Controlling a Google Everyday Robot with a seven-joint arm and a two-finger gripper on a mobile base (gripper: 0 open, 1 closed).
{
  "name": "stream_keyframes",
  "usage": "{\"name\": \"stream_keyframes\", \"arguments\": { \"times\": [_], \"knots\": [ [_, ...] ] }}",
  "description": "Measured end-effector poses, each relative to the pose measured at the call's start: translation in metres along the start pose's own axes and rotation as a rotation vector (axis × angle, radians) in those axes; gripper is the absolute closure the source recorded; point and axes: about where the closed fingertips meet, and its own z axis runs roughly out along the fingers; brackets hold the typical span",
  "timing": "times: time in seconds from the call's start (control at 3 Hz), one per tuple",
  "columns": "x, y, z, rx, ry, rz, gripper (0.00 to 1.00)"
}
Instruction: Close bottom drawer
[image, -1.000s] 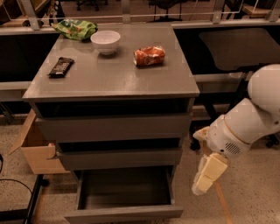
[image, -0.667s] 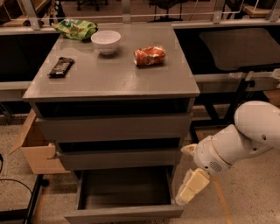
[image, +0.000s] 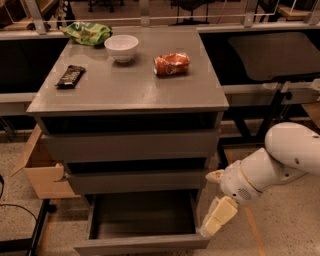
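While the bottom drawer juts open toward the camera, the gripper, state unclear, seemingly touches its front-right corner.

A glossy white rounded arm ends in a cream-yellow tool beside the bottom drawer.

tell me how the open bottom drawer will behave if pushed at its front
The bottom drawer looks empty, so probably light and easy to slide. It is a rigid box, likely moving straight in. The gripper sits by one front corner; an off-centre push might skew it.
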Motion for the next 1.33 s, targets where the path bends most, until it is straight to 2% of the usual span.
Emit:
{"name": "stream_keyframes", "arguments": {
  "times": [0.33,0.67,1.0,1.33],
  "knots": [
    [0.023,-0.003,0.045,-0.084,-0.046,0.020,0.00],
    [0.053,-0.007,0.117,-0.197,-0.077,0.038,0.00],
    [0.086,-0.003,0.201,-0.294,-0.107,0.067,0.00],
    [0.105,0.000,0.264,-0.329,-0.109,0.093,0.00]
  ]
}}
